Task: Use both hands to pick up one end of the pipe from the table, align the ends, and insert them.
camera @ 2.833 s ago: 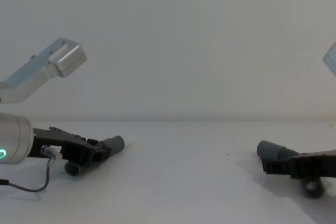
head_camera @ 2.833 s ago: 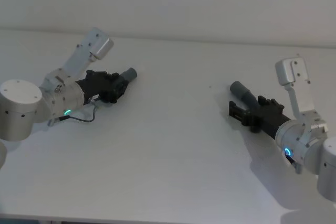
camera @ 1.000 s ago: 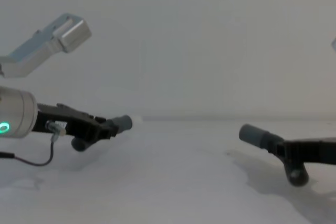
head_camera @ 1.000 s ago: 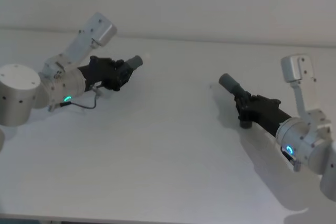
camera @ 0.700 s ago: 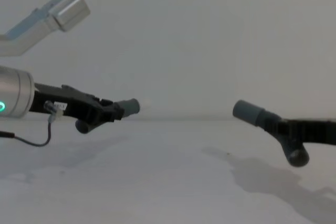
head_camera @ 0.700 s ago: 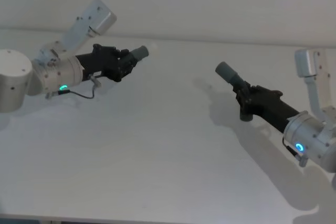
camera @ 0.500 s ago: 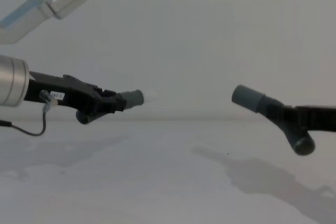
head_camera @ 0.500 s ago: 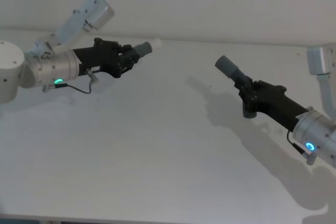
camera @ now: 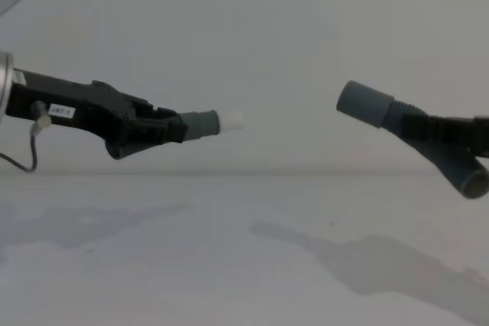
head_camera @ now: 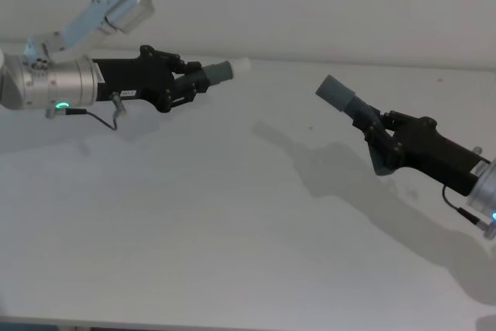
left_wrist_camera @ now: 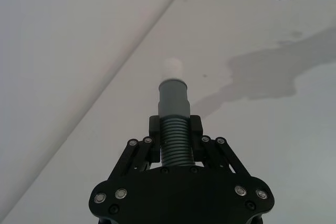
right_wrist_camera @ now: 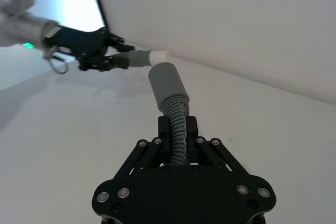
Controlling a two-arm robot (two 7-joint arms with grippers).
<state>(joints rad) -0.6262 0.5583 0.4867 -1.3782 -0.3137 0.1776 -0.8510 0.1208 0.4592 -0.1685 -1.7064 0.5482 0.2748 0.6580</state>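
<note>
- The table [head_camera: 194,230] lies bare and white at the front, carrying only the shadows of the two arms, so both pipe pieces appear to be held clear of it.
- The right gripper [head_camera: 377,131] is the nearer one, on the right side. Its jaws are closed on the ribbed body of the curved piece [camera: 451,154], just behind the cuff.
- That piece's plain cuff [head_camera: 337,92] juts out past the fingers, its open mouth facing left and tilted upward.
- Farther back on the left, the left gripper [head_camera: 188,83] has its jaws pinched on the ribs of the straight piece [head_camera: 209,75], again just behind the cuff.
- Its white tip [head_camera: 242,63] points right, toward the other cuff but well apart from it.
- The pick-up looks done, and aligning the ends is the step in hand.
- The two axes do not line up. The next move calls for lowering the plain cuff's tilt to match the tip, then closing the gap straight along that shared line so the narrow tip enters the mouth.
</note>
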